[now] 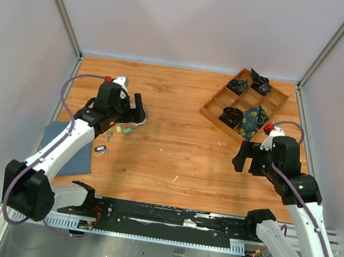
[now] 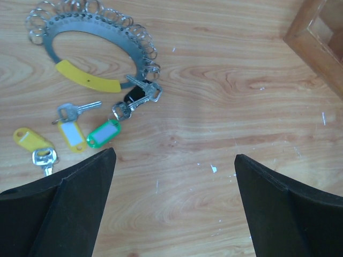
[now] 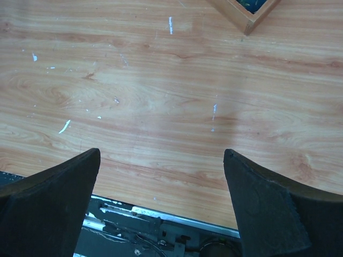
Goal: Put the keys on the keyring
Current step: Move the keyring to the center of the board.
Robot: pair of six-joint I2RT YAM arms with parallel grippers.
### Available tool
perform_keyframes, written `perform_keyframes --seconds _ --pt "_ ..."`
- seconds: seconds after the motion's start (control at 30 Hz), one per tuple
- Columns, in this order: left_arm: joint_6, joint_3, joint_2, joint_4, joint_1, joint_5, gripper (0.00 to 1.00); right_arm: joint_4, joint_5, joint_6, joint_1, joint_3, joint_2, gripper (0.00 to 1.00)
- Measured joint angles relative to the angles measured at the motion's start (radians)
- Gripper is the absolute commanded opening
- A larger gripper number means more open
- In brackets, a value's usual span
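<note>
The keyring [image 2: 88, 80] is a grey metal arc with a yellow sleeve and several small split rings, lying at the upper left of the left wrist view. Silver keys [image 2: 144, 90] and a black-headed one lie against its right end. Loose keys with a green tag [image 2: 103, 133], a white-windowed yellow tag [image 2: 71, 134] and a yellow tag [image 2: 29, 138] lie just below it. My left gripper [image 2: 174, 155] is open and empty, above bare wood to the right of the keys; from above it [image 1: 138, 108] covers most of the ring. My right gripper [image 3: 161, 152] is open and empty, far right [image 1: 244, 157].
A wooden compartment tray [image 1: 217, 98] with dark rolled fabric bundles stands at the back right; its corner shows in the left wrist view [image 2: 316, 37]. A blue cloth [image 1: 68, 146] lies at the left edge. One more tagged key [image 1: 100, 149] lies beside it.
</note>
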Motion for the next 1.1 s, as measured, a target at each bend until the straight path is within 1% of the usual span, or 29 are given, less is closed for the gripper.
perform_keyframes --seconds 0.1,0.37,0.57,0.83,1.1 --pt "0.016 0.008 0.066 0.026 -0.019 0.010 1.00 0.001 -0.031 0.002 0.000 0.000 0.002 0.99" --pt "0.073 0.039 0.267 0.076 -0.018 0.005 1.00 0.002 -0.142 0.000 -0.002 0.000 0.009 0.99" --pt "0.109 0.120 0.389 0.103 -0.018 -0.005 1.00 0.002 -0.195 -0.004 -0.006 0.000 -0.010 0.98" --pt "0.144 0.213 0.520 0.122 -0.018 -0.014 1.00 0.002 -0.227 -0.007 -0.006 0.000 -0.016 0.98" --pt "0.149 0.227 0.596 0.126 -0.018 -0.002 1.00 0.002 -0.241 -0.017 -0.006 0.000 -0.016 0.99"
